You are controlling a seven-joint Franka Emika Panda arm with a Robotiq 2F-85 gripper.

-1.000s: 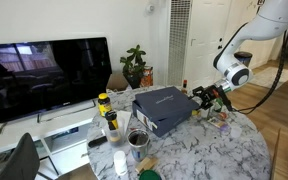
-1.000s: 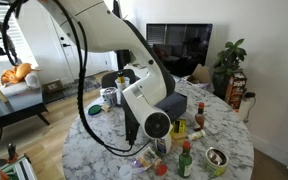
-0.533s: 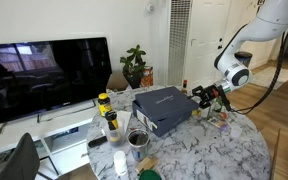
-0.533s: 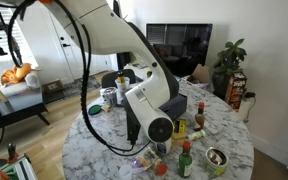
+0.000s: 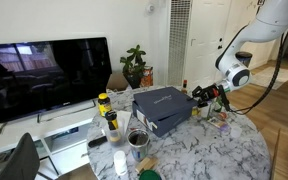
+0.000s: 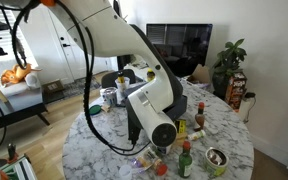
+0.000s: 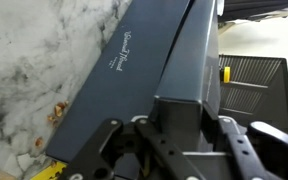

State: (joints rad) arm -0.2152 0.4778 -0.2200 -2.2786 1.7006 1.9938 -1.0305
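A dark blue box [image 5: 164, 106] with white lettering lies on the round marble table [image 5: 199, 150]. It is also visible past the arm, where the box [image 6: 183, 99] is partly hidden. My gripper [image 5: 198, 97] reaches in level at the box's end nearest the arm. In the wrist view the gripper [image 7: 187, 121] has one finger on each side of the edge of the box's [image 7: 134, 70] lid, and both fingers [image 7: 227, 128] are still closing. The box rests on the table. In an exterior view the arm's wrist [image 6: 162, 128] hides the jaws.
A TV [image 5: 44, 75] and a plant [image 5: 134, 64] stand behind the table. Yellow-capped bottles [image 5: 105, 108] and a metal cup [image 5: 137, 139] sit beside the box. Small bottles [image 6: 185, 160] and a metal bowl [image 6: 216, 158] crowd the table edge. The TV stands past the box.
The arm has shifted only slightly toward the box. The box's lid has shifted slightly.
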